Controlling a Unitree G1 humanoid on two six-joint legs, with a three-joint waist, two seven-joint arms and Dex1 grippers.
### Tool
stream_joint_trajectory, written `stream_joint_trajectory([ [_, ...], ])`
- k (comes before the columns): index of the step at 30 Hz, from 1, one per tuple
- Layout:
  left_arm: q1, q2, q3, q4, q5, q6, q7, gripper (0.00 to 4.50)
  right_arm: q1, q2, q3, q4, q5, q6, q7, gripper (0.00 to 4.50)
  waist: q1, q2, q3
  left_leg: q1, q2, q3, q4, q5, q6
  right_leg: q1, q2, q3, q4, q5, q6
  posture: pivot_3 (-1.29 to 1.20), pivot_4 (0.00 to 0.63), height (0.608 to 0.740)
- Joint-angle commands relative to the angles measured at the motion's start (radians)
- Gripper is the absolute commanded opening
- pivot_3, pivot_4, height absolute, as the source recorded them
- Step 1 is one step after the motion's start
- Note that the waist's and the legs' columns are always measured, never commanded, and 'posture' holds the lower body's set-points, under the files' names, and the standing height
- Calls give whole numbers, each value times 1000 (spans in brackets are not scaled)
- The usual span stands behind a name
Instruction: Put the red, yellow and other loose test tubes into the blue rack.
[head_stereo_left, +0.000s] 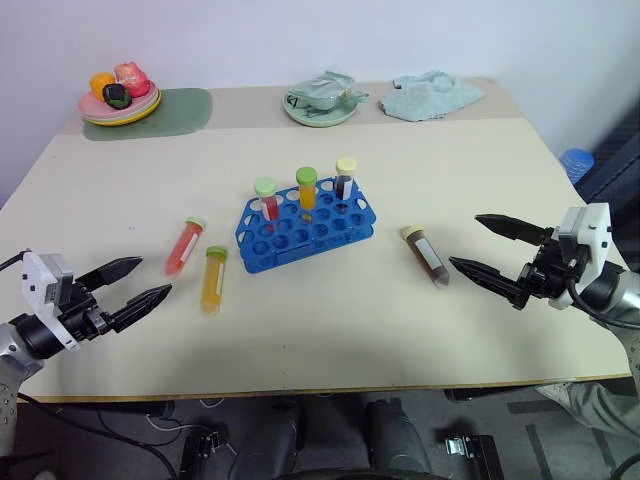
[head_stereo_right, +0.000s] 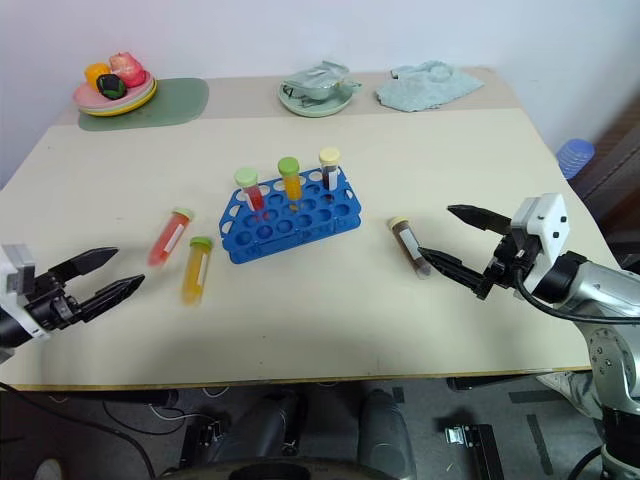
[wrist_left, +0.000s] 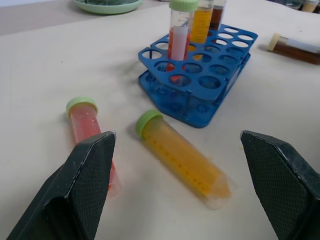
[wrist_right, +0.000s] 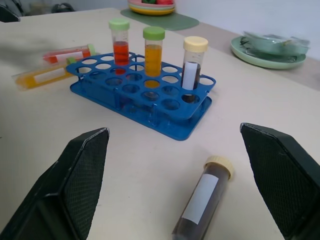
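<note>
A blue plastic test-tube rack (head_stereo_left: 305, 226) stands mid-table (head_stereo_left: 400, 330) with three capped tubes upright in its far row. Left of the rack lie a red-filled, green-capped tube (head_stereo_left: 184, 244) and, just beside it, a yellow-filled, green-capped tube (head_stereo_left: 214, 278). Right of the rack lies a brown-filled, cream-capped tube (head_stereo_left: 426, 254). The left tool (head_stereo_left: 130, 288) and right tool (head_stereo_left: 493, 247) hover spread wide, holding nothing.

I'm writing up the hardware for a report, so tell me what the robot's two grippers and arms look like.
Each gripper, left gripper and right gripper, has two black tapered fingers with a fine mesh-textured inner face. Behind each sits a white blocky housing on a black wrist joint. The forearms are grey, with thin black cables running along them.
</note>
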Motion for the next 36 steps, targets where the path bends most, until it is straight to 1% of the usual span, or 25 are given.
stream_joint_trajectory([
  [1,-36,14,-16,-57,-31,14,-5,4081,-43,-62,20,-25,-29,102,-76,4320,0,0,0,0,0,0,0,0,0,0,0,0,0,0,0,0,150,740],
  [3,-65,25,-55,-89,-41,34,-22,4081,-114,-114,99,-5,-94,222,-160,4320,-2,0,0,0,0,0,1,0,0,0,0,0,0,0,-1,0,150,740],
  [5,-86,37,-96,-106,-17,15,-48,4081,-205,-156,182,25,-130,347,-207,4320,-4,1,0,0,0,0,1,0,0,0,0,0,0,-1,-3,0,150,740],
  [8,-116,40,-136,-130,-27,16,-76,4081,-394,-158,279,104,-72,558,-192,4320,-9,2,1,-1,0,1,0,0,0,-2,0,0,0,-1,-4,0,150,740],
  [10,-127,37,-151,-134,-26,12,-84,4081,-490,-144,326,146,-68,640,-190,4320,-8,2,2,-2,0,1,-1,0,0,-4,0,1,0,-1,-3,0,150,740],
  [14,-112,29,-185,-141,12,-28,-101,4081,-721,-43,449,308,-99,860,-257,4320,-11,2,2,-4,0,2,-1,0,0,-7,0,1,0,1,-1,0,150,740],
  [18,-82,7,-202,-168,18,-47,-90,4081,-863,59,498,437,-104,1008,-279,4320,-21,2,2,-6,0,2,-1,0,0,-10,0,1,1,1,-1,0,150,740],
  [22,-55,-13,-213,-205,19,-52,-69,4081,-916,104,548,514,-143,1038,-299,4320,-21,2,2,-16,0,1,2,1,-2,-17,0,0,2,2,-1,0,150,740],
  [23,-50,-19,-214,-216,16,-50,-62,4081,-922,110,565,532,-157,1030,-305,4320,-22,2,2,-16,0,1,2,3,-6,-17,0,0,2,2,-1,0,150,740],
  [30,-8,-52,-221,-272,16,-49,-29,4081,-970,143,650,652,-250,948,-312,4320,-29,3,2,-16,0,1,3,2,-4,-18,1,0,3,3,-2,0,150,740],
  [36,15,-54,-215,-292,9,-41,-6,4081,-1007,215,652,724,-296,903,-317,4320,-32,2,1,-15,1,1,3,2,-3,-18,2,0,3,3,-3,0,150,740],
])
